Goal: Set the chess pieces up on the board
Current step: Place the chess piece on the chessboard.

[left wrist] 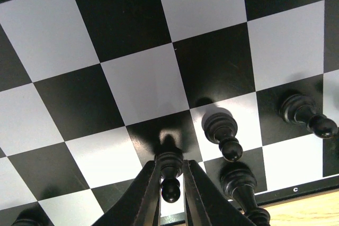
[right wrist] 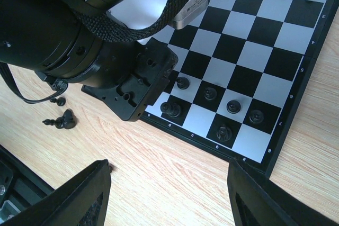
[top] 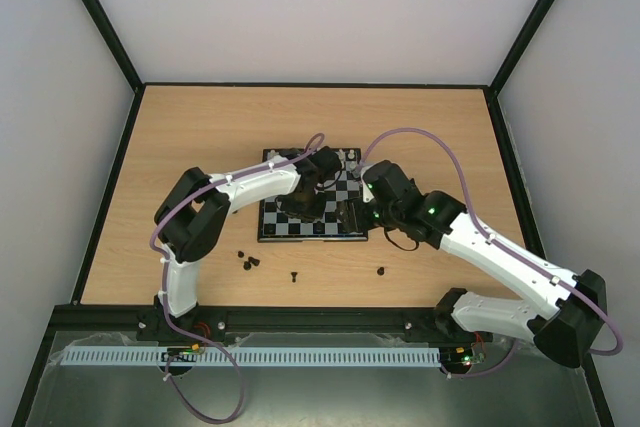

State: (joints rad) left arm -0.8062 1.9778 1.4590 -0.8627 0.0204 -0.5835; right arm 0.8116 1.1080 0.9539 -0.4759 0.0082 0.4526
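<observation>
**Left wrist: pawn on its square, the lift-off is the risk**

Small black pawn point(left wrist: 170, 169) stands upright on a dark square of the black-and-grey checked board point(left wrist: 132, 78), close to the lettered edge, with the neighbouring black pawns point(left wrist: 222, 130) just beside it. My left gripper point(left wrist: 171, 194) hugs it, fingers nearly together. Gripping or merely flanking? I cannot tell. If I lift away crooked, a finger could tip it into that row. My right gripper point(right wrist: 169, 169) hangs spread wide and empty over the pale wooden table point(right wrist: 175, 146).

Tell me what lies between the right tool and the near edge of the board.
Only bare wooden table; the right wrist view shows nothing between the open right tool and the board. Loose black pieces lie off to the side.
</observation>
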